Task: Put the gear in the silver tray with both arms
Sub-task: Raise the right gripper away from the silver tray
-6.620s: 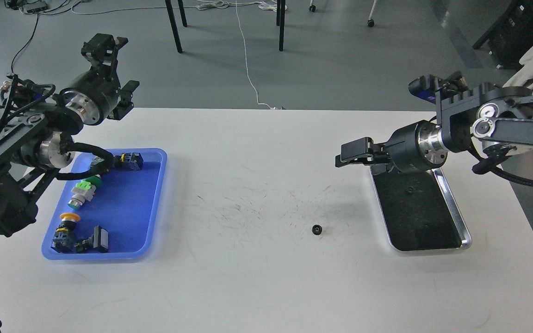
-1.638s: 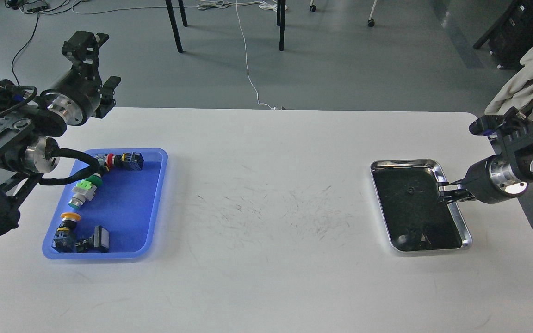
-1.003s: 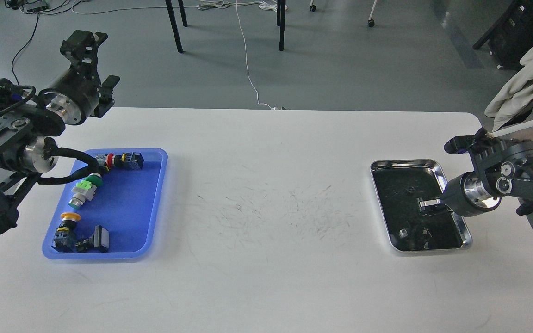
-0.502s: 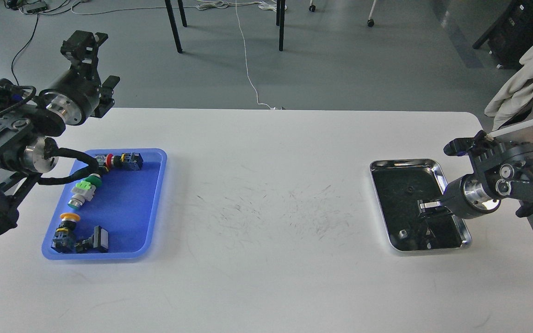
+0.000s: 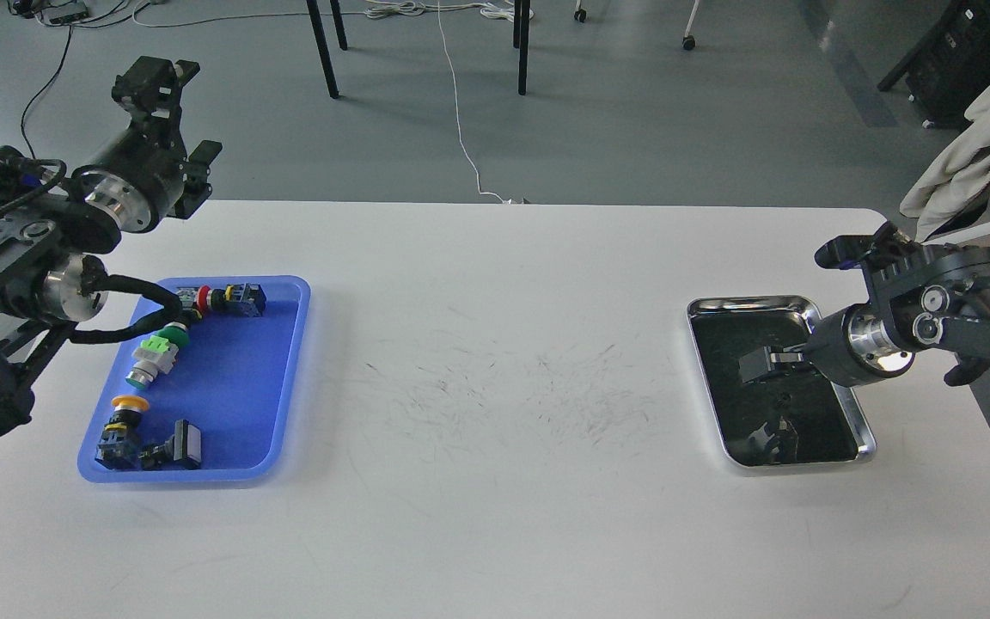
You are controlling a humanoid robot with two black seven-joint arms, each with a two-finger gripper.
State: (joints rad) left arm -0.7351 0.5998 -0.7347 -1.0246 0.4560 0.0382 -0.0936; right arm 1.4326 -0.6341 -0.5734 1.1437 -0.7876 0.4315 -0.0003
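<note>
My right end effector (image 5: 757,364) over silver tray (image 5: 863,424) at 3 o'clock, grip state unreadable; left end effector (image 5: 170,112) parked 10 o'clock, also unreadable.

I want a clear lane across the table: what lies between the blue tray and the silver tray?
Nothing stands there. In the head view, only bare white tabletop with faint dark scuff marks separates the blue tray from the silver tray.

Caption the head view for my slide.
Right gripper hangs over the silver tray; left gripper raised beyond the blue tray.
</note>
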